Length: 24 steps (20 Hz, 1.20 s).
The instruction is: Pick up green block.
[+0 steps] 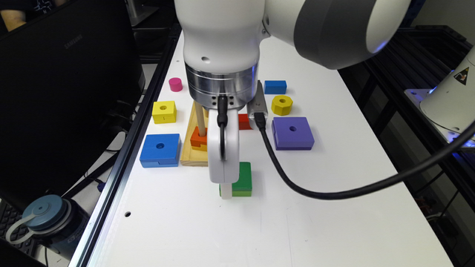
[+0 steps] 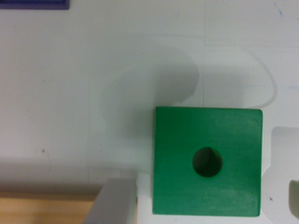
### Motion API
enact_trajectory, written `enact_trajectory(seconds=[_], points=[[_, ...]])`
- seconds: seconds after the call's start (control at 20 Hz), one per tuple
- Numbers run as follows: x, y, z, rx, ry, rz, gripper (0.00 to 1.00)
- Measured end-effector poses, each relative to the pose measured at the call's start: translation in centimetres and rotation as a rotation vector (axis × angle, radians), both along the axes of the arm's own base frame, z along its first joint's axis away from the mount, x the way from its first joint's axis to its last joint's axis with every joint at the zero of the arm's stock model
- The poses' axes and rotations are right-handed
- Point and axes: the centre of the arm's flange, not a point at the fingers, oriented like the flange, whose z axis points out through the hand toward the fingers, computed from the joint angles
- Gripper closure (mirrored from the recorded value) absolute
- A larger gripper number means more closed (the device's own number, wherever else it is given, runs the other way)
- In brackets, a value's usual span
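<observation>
You've got one green block (image 1: pixel 243 180) at lower centre of the exterior frame, flat on the white bench (image 1: pixel 334 207), partly behind the pincer (image 1: pixel 226 193). In the wrist view it's a dark green square (image 2: pixel 208 161) with one round centre hole; a lighter green bottom layer shows in the exterior frame. The fingers straddle it, pincer spread, not gripping. Count: two blue blocks (image 1: pixel 160 150), two yellow (image 1: pixel 164 112), one purple (image 1: pixel 292 133), one pink cylinder (image 1: pixel 175 84).

Green square wooden block (image 1: pixel 244 180) near tabletop (image 1: pixel 334 222) middle, white gripper (image 1: pixel 226 193) straddling it. Wooden peg base (image 1: pixel 191 148) behind; blue square block (image 1: pixel 160 150) toward long edge on exterior view's left, purple square block (image 1: pixel 292 133) opposite.
</observation>
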Motion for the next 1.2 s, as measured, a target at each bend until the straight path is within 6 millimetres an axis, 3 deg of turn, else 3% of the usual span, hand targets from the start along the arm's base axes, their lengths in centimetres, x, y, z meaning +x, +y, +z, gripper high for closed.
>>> enact_trajectory(seconds=[0.5, 0.85, 1.2], points=[[0.0, 0.0, 0.0, 0.0, 0.0, 0.0, 0.0], [-0.2, -0.1, -1.7, 0.002, 0.01, 0.001, 0.0], [-0.3, 0.3, -1.7, 0.0, 0.01, 0.001, 0.0]])
